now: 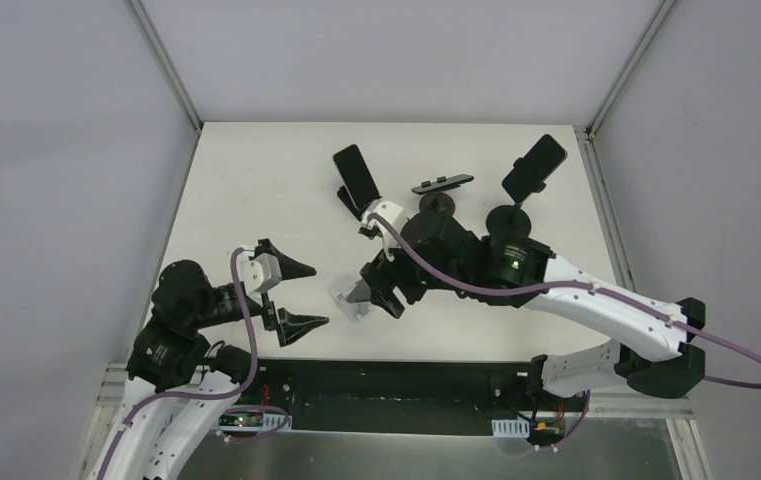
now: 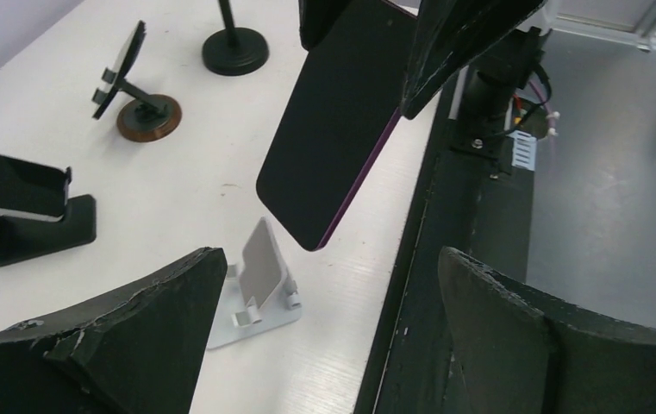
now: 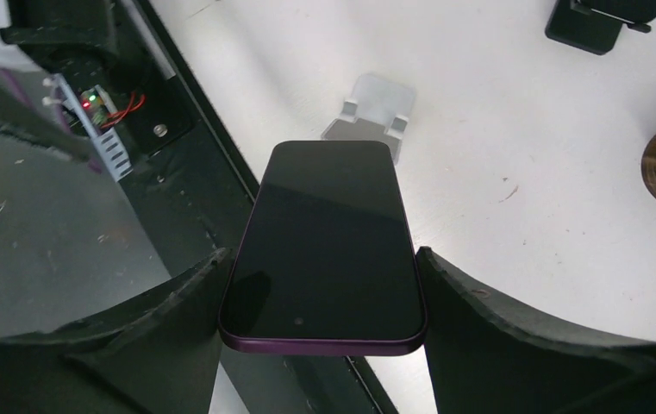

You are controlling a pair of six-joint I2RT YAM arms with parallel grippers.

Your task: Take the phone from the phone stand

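The right gripper (image 3: 322,253) pinches a dark phone with a purple edge (image 3: 324,207). Its two black fingers (image 3: 514,336) press on the long sides of the phone, one on each side. The phone is up in the air, with its dark glass facing the wrist camera. It does not touch the table.

Just past the far tip of the phone, down below the right gripper, sits a small white plastic phone stand (image 3: 371,108). Nothing rests in the stand. It stands on the white table (image 1: 256,190), near the table's black front edge.

The left gripper (image 1: 318,295) is spread wide and holds nothing. It hangs just beside the stand, on the side away from the right gripper. In the left wrist view, the held phone hangs tilted in front of the left gripper and above the stand.

Farther out from the left gripper are more stands. A black phone on a black block stand (image 2: 14,185) is off to one side. Past it is a black holder on a round brown foot (image 2: 143,116). Next to that is a thin pole on a round black foot (image 2: 235,52).
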